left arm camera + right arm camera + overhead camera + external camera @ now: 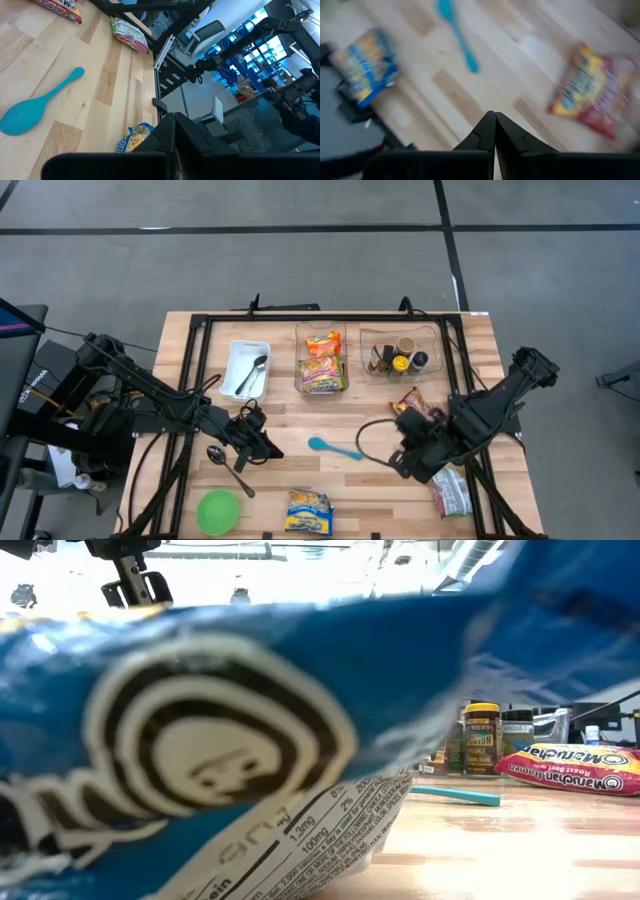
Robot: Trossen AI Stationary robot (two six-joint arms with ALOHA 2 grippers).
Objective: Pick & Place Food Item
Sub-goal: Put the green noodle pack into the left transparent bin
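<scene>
1. Left end effector [268, 448] closed, empty, above the worktop [380, 490] near the metal spoon [228, 467].
2. Right end effector [397, 463] closed, empty, right of the teal spoon [334, 447].
3. Blue food packet [308, 512] flat at the worktop's front edge.

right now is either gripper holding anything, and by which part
Nothing is held. The left gripper and the right gripper are both shut on nothing, fingers pressed together above the table.

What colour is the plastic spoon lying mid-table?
Teal blue; the plastic spoon shows best in the left wrist view.
</scene>
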